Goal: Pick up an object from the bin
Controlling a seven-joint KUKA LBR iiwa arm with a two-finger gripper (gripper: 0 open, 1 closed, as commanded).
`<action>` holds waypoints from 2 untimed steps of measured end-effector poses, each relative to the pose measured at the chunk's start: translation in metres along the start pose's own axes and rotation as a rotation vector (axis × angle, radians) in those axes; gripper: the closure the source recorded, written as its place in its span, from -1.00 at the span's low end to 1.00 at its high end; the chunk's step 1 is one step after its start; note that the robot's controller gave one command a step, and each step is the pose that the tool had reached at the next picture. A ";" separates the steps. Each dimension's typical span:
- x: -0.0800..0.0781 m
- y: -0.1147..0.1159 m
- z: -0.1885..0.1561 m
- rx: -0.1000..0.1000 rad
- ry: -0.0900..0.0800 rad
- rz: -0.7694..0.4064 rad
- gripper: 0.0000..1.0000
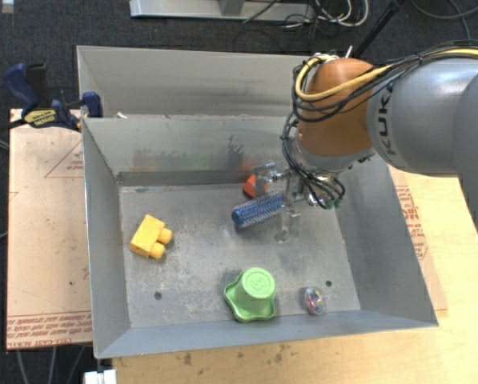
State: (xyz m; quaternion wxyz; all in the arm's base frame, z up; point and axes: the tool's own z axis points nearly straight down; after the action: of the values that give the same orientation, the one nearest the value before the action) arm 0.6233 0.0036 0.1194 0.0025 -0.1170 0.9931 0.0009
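Scuffed grey metal bin (104,214) on a light wooden table, holding a yellow block (150,237), green cup (251,295) and small clear ball (313,300). Oblong blue bristled brush (256,212) near the bin's middle, tilted, its right end right at the end effector (290,206); whether open or clamped on it, cannot tell.

Orange thing (251,186), half out of sight

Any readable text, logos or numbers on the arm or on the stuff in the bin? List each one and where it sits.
"KUKA": dark letters running sideways on the grey arm, near its orange end; the last letter is hard to make out.
Yellow block, green cup, blue brush: no readable text on any of them.
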 end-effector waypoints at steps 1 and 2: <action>0.004 -0.009 -0.013 0.001 0.000 0.006 -1.00; 0.009 0.004 0.052 -0.001 0.005 0.105 -1.00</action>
State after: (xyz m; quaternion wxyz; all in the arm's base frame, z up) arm 0.6142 0.0055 0.0676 -0.0001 -0.0646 0.9979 0.0012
